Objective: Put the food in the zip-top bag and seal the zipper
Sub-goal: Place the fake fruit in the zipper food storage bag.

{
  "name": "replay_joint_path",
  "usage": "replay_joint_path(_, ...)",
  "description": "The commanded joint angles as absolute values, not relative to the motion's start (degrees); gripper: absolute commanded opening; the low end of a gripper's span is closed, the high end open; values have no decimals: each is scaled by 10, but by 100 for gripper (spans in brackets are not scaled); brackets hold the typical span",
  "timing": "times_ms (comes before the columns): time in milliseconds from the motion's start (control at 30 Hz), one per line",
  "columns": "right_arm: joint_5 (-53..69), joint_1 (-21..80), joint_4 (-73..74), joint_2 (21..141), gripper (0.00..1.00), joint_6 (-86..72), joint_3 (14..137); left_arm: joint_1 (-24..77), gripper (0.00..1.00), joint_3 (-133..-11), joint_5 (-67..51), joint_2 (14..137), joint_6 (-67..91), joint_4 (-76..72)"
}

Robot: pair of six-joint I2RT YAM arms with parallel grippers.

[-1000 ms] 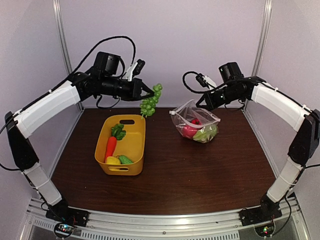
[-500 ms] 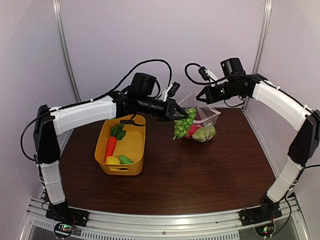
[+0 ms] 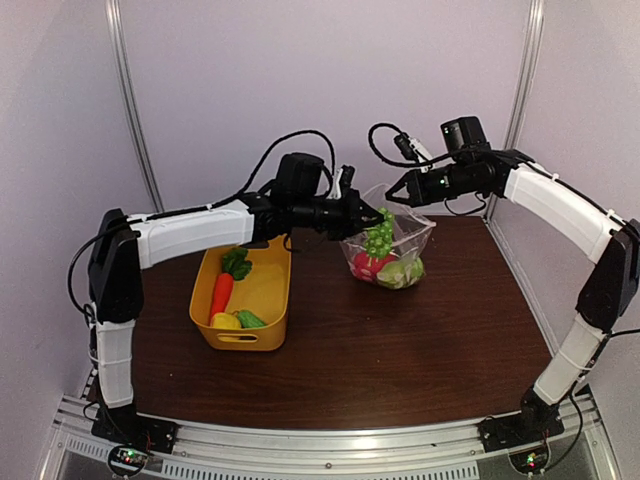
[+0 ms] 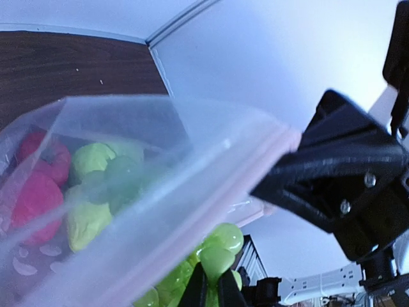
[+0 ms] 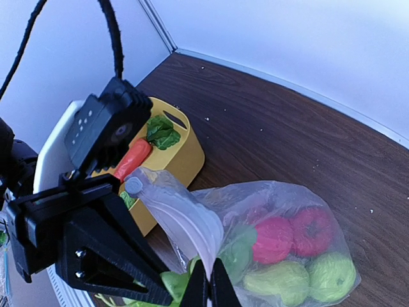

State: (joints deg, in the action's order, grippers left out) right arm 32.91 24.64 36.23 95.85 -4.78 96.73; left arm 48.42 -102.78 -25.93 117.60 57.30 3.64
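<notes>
Worktop: dark brown wooden table [image 3: 400, 350], both arms reaching in over its near edge.
Basket: yellow plastic basket [image 3: 262, 285], left of centre, nearer the far edge than the near one.
Bag: clear crinkly zip-top bag [image 3: 400, 250], right of centre near the far edge; mouth lifted and gaping, bottom resting on the wood.
Right gripper: right gripper [image 5: 208, 288], fingers pinched together on the bag's mouth edge, holding it up.
Left gripper: left gripper [image 3: 372, 226], clamped on the bunch's stem, at the bag's mouth.
Grapes: bunch of green plastic toy grapes [image 4: 217, 252], hanging at the rim, partly over the opening, not yet released.
Already bagged: two red toy fruits [image 5: 275, 238] and some pale green ones [image 5: 332, 272].
Left in basket: orange toy carrot with green leaves [image 3: 221, 293], yellow lemon [image 3: 225, 321], green cucumber [image 3: 250, 319].
Zipper: thin pinkish ridged strip [image 4: 192, 217] along the mouth, unsealed.
Progress: roughly midway, by my reckoning; the grapes and three basket pieces remain, then the sealing.
</notes>
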Motion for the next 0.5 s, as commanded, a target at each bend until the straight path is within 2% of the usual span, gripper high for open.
replay_joint_path(0,369,256,339,934,0,-57,947,478,0,-1010,-182,1181,677,-86)
replay_joint_path(233,409,277,328,923,0,-57,927,475,0,-1006,-84,1192,742,-99)
replay_joint_path(467,459,278,304,925,0,-95,937,475,0,-978,-61,1218,821,-130)
